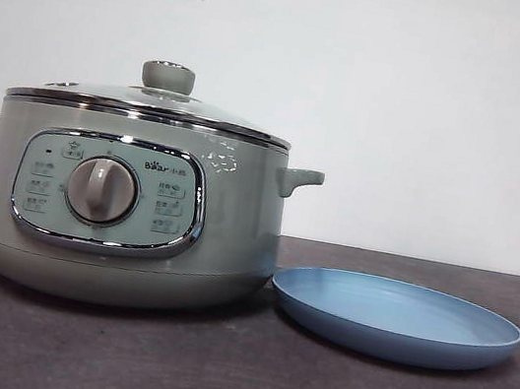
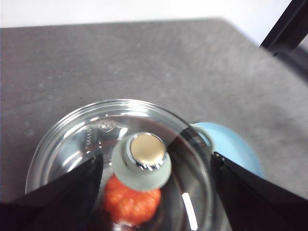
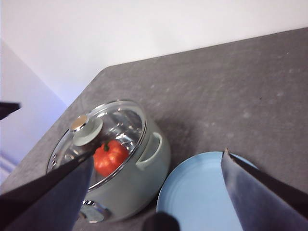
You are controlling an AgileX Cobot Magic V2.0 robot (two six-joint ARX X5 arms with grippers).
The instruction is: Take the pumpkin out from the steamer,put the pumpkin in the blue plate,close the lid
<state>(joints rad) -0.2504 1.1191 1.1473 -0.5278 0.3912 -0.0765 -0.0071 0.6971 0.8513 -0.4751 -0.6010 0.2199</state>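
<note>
One pumpkin (image 3: 110,158) sits inside the steamer (image 1: 132,213) under one glass lid (image 2: 120,144); one blue plate (image 1: 396,318) lies just beside. Left gripper (image 2: 156,180) hovers above the lid w/ jaws spread, right gripper (image 3: 156,185) likewise released. Lid probably heavy, slippery, fragile: grip its knob (image 2: 142,161).

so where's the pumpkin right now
The pumpkin sits inside the steamer under the closed glass lid, below its knob in the left wrist view; the blue plate lies beside the steamer.
</note>
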